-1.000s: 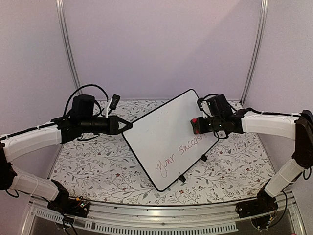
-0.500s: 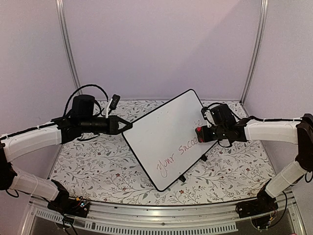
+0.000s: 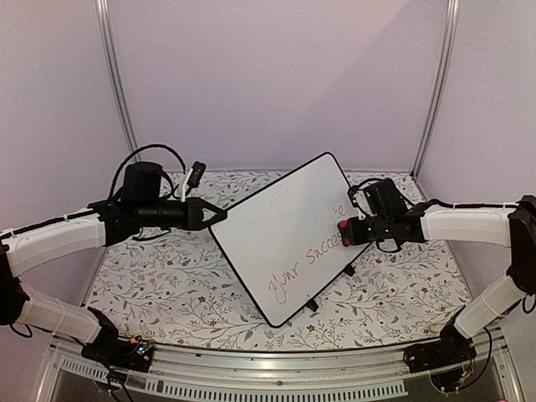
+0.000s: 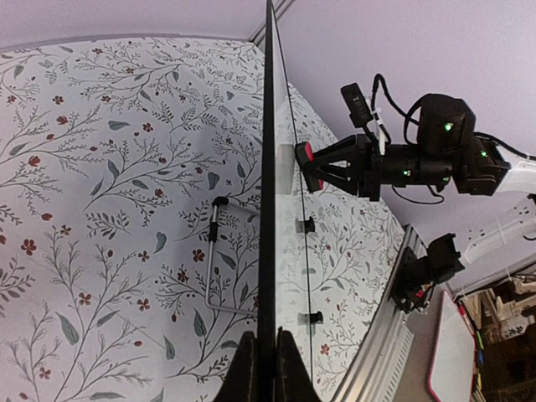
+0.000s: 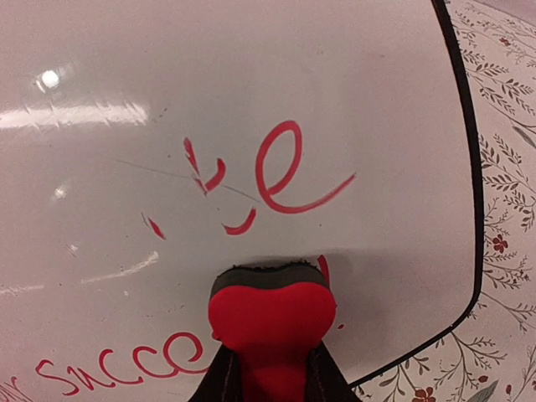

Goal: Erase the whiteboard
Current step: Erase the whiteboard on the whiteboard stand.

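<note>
Top view: the whiteboard [image 3: 280,226] sits tilted over the middle of the bench [image 3: 159,276], with red writing [image 3: 306,266] across its lower half. The left fingers [image 3: 214,215] are closed on its left rim. The right fingers [image 3: 355,232] are clamped on a red eraser [image 3: 343,233] pressed against its right side. Left wrist view: the board appears edge-on, thin and rigid, pinched between the fingers [image 4: 245,373]. Expect a light, stiff, glossy panel that can slip or pivot under wiping pressure; grip the rim only. Right wrist view: the eraser [image 5: 272,311] contacts the face just below partly wiped strokes [image 5: 276,172].
</note>
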`<state>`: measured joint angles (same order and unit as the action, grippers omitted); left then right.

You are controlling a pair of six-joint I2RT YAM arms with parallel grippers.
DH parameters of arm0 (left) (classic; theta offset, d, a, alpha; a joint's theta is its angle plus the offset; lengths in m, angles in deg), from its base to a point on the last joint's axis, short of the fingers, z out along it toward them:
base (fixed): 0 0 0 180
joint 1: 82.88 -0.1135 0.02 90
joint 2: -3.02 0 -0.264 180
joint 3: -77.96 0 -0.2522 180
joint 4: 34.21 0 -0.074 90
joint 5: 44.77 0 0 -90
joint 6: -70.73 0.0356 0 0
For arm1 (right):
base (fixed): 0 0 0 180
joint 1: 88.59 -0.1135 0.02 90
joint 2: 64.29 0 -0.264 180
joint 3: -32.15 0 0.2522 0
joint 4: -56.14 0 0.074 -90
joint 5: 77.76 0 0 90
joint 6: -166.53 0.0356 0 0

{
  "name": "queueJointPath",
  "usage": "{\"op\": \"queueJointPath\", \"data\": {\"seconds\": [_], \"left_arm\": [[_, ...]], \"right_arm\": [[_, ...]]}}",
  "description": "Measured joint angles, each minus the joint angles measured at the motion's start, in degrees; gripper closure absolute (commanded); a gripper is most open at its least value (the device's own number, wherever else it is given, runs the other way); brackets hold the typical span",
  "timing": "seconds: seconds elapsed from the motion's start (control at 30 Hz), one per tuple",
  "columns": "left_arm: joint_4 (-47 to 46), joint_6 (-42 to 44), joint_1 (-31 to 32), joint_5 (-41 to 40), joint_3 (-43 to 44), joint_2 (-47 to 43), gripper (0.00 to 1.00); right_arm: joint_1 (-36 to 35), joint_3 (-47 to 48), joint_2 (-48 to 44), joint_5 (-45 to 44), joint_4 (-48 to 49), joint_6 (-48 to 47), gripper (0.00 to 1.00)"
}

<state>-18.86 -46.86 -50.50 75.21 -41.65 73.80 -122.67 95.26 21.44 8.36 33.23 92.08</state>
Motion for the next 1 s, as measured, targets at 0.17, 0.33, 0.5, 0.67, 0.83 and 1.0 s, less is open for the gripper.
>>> {"op": "queueJointPath", "data": {"seconds": [0.17, 0.33, 0.5, 0.67, 0.83, 1.0], "left_arm": [[0.26, -0.35, -0.02, -0.48, 0.0, 0.02, 1.0], [0.46, -0.74, -0.02, -0.72, 0.0, 0.02, 1.0], [0.44, -0.74, -0.02, -0.63, 0.0, 0.02, 1.0], [0.44, -0.74, -0.02, -0.5, 0.0, 0.02, 1.0], [0.46, -0.74, -0.02, -0.5, 0.0, 0.02, 1.0], [0.44, -0.72, -0.02, -0.44, 0.0, 0.02, 1.0]], "right_arm": [[-0.09, 2.78, 2.21, 0.87, -1.05, 0.04, 0.79], [-0.72, 6.86, 4.22, 0.98, -1.97, 0.04, 0.79], [-0.92, 8.74, 4.68, 1.05, -2.45, 0.04, 0.79], [-1.66, 10.45, 5.22, 1.09, -2.67, -0.2, 0.8], [-2.27, 10.47, 5.33, 0.9, -2.27, -0.13, 0.8], [-2.29, 7.41, 4.13, 0.96, 1.07, 0.33, 0.79]]}}
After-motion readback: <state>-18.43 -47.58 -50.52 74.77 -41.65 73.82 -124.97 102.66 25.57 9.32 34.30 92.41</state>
